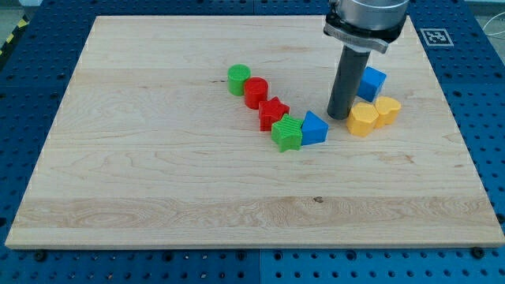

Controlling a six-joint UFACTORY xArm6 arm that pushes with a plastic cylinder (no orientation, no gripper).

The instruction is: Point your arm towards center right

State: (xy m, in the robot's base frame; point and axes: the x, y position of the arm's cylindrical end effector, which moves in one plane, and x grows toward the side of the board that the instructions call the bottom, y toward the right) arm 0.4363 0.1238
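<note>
Wooden tabletop (158, 213) bare at view's bottom. Green star block (287, 133) touching blue triangle block (314, 128); red star block (273, 112) behind. My tip (339, 117) between blue triangle block and yellow blocks (372, 115), right of centre. No jaws on rod.
</note>
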